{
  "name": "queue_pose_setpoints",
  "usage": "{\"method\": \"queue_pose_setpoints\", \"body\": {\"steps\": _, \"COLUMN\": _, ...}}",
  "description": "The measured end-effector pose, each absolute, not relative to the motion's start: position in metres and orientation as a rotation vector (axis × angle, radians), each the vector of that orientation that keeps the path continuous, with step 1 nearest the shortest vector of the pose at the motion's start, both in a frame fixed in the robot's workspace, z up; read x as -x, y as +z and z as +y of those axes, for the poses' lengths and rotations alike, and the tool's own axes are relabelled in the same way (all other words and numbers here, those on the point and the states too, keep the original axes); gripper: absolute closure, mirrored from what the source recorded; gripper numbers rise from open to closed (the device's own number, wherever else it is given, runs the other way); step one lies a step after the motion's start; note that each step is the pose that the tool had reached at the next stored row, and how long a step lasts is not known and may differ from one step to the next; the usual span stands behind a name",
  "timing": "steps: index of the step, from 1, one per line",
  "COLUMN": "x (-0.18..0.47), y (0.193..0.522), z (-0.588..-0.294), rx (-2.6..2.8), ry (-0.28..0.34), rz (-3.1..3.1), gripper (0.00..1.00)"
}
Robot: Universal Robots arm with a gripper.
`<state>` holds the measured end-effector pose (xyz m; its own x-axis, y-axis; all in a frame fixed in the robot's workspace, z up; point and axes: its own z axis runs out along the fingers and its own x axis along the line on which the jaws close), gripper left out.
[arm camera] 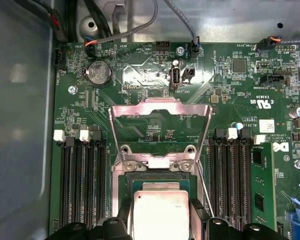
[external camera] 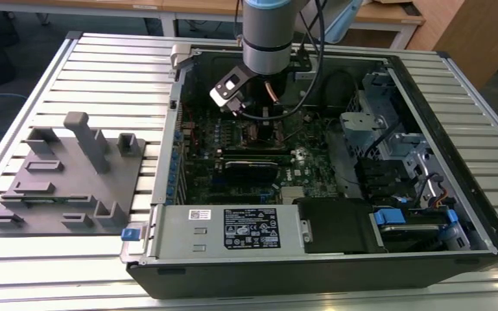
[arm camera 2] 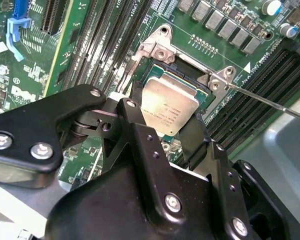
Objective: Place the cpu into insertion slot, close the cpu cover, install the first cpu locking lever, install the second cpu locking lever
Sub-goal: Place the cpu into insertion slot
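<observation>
Your gripper [arm camera: 160,222] is down inside the open computer case [external camera: 318,278], toward the wall farthest from the exterior camera. Its two black fingers [arm camera 2: 134,125] are pressed against opposite edges of the cpu [arm camera 2: 169,104], pinching it. The cpu lies flat and square within the insertion slot [arm camera: 155,176], pale metal top facing up. A narrow dark band of the slot's frame shows between the chip's edge and the hinge. You cannot tell from these views whether the chip is fully seated. The cpu cover [arm camera: 160,106] stands swung open on that hinge, clear of the chip, with bare green board visible through its window. One locking lever [arm camera 2: 270,103], a thin metal rod, stands free and runs out from the slot's corner over the neighbouring memory slots [arm camera: 230,180]. Room is tight at the sides. Banks of these long black memory slots lie just beside the insertion slot on both flanks, so the fingers work in the gap between them. A green memory module [arm camera: 262,185] stands upright in the outer part of one bank. In the exterior view, the grey power supply box [external camera: 231,227] sits along the case's near edge, well apart from the gripper. A grey fixture block [external camera: 67,175] rests on the slatted table [external camera: 111,65], to the exterior view's left of the case.
</observation>
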<state>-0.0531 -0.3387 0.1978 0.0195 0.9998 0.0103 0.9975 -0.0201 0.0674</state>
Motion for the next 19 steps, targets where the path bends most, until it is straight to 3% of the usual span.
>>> {"method": "queue_pose_setpoints", "body": {"steps": 19, "x": 0.0530, "y": 0.1980, "z": -0.3387, "rx": -2.204, "ry": 0.085, "rz": 2.180, "gripper": 0.46}}
